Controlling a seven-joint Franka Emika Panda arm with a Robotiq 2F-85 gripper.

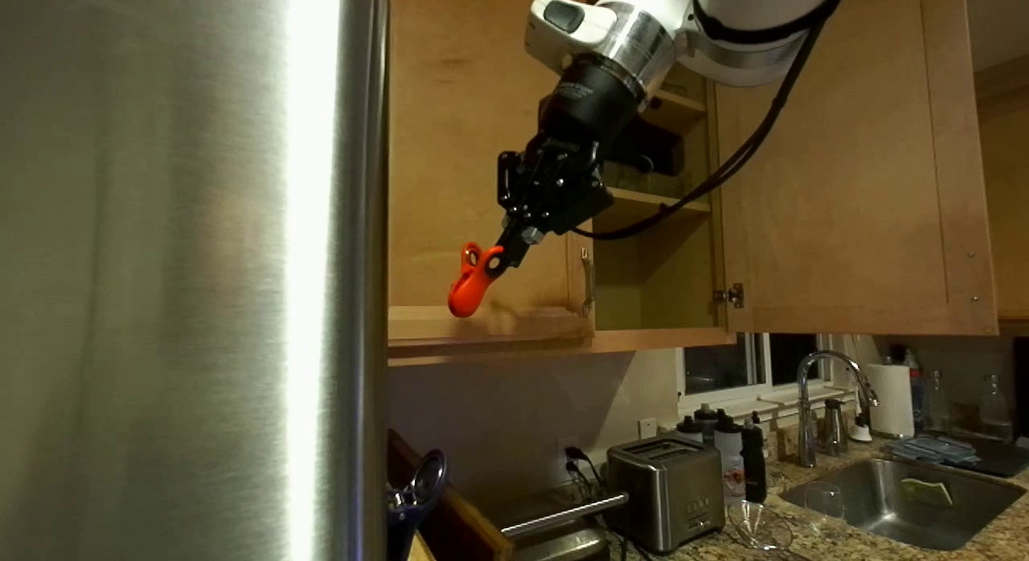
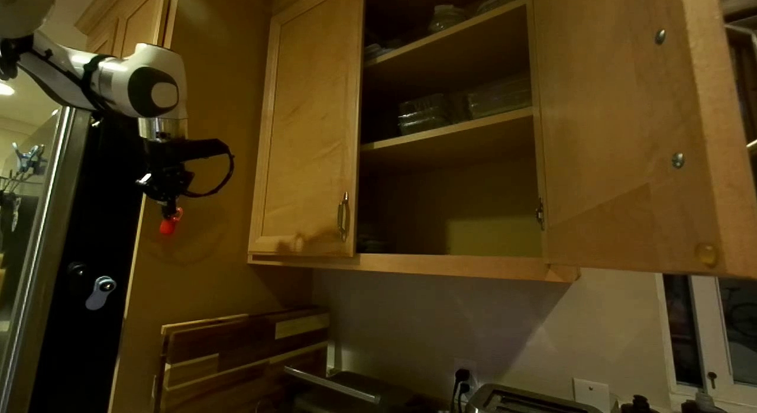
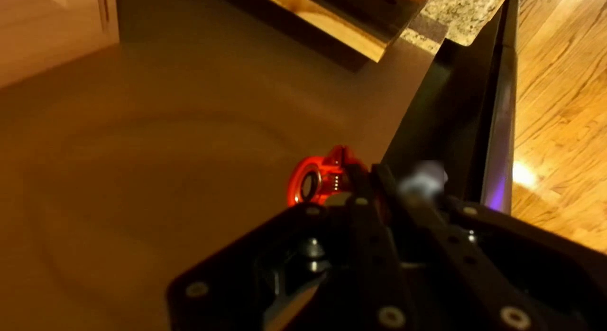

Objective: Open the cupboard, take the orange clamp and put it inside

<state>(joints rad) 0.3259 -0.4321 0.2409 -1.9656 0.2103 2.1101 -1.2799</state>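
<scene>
One door (image 2: 621, 141) of the cupboard (image 2: 449, 264) stood swung wide while its neighbour, the closed door (image 2: 307, 135), covered the adjoining part, so we judged the opening step done. We saw the end effector (image 3: 367, 173) clenched on the orange clamp (image 1: 469, 292), as far as we could tell by one looped end, with the rounded nose pointing down and away. Both were outside the cupboard, on its closed-door side, and in an exterior view they showed well apart from it. (A pale blue clip (image 2: 102, 291) sat farther from the cupboard on that same side, against a black panel (image 2: 65, 348), and was not the one we wanted.)

To our minds the step in hand was the carry: the clamp was taken but not yet stowed. The next move called for bringing it across the front of the closed door, keeping off that door's metal handle (image 2: 342, 216), then into the cupboard's mouth. We thought the lowest compartment, under the lower shelf (image 2: 449, 132), the likeliest spot. The clamp would have to pass over the cupboard's bottom edge and rest inside before we loosened the hold.
</scene>
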